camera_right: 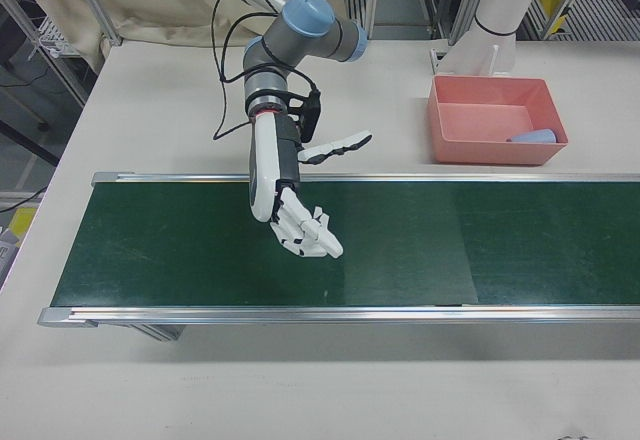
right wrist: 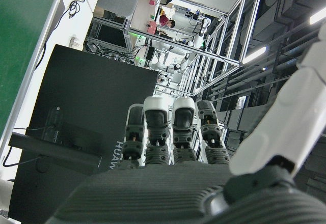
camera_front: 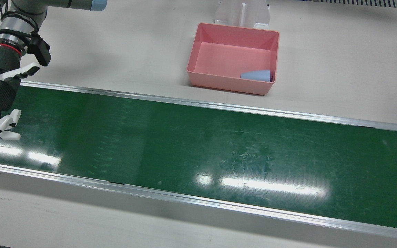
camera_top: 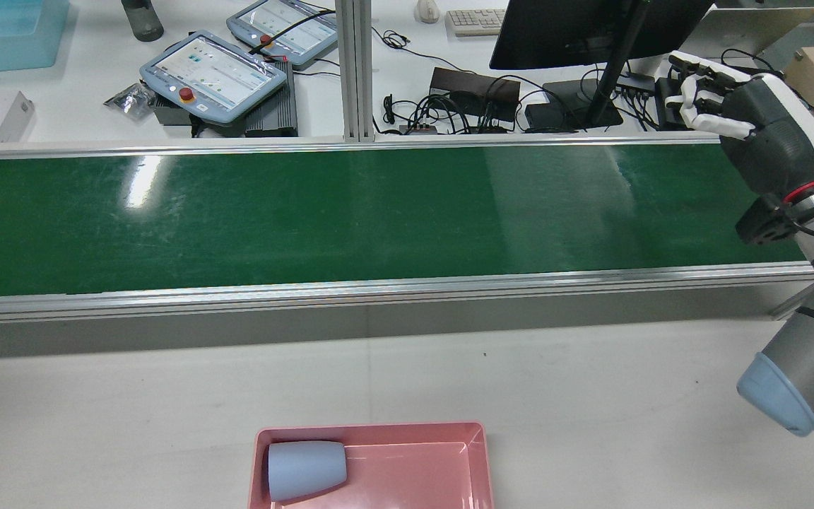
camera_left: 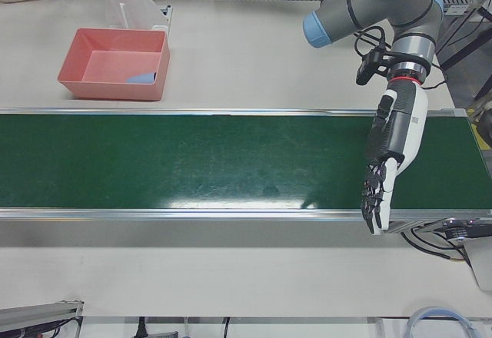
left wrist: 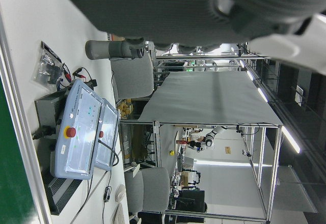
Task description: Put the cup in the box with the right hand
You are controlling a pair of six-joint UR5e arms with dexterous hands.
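**Station with the cup at rest in the box.** Your right robot hand point(camera_right: 300, 225) hangs over the green conveyor belt point(camera_front: 198, 144) with its fingers spread and nothing between them. The right hand view confirms this: straight fingers and no object against the palm.

The cup point(camera_front: 256, 75), pale blue, lies on its side inside the pink box point(camera_front: 233, 29), which stands on the counter point(camera_front: 339, 69) beyond the belt's rail on the robot's side. From your right robot hand, the cup lies toward the robot's left and back toward the arm pedestals, well apart from the fingers.

The cup's long axis runs roughly parallel to the belt. The wide mouth points away from your right robot hand and the narrow base points toward it. The cup sits in the box corner farthest from that hand along the belt, against the wall nearest the belt.

The left robot hand point(camera_left: 384, 177) also hangs over the belt, fingers extended nearly level and empty, well away on the box's other side. The right one appears the nearer of the two, though the views do not settle this firmly.

Judged from this arrangement, the placement looks complete. If you do reach again, the approach runs leftward and back across the rail, along the cup's axis to its base.
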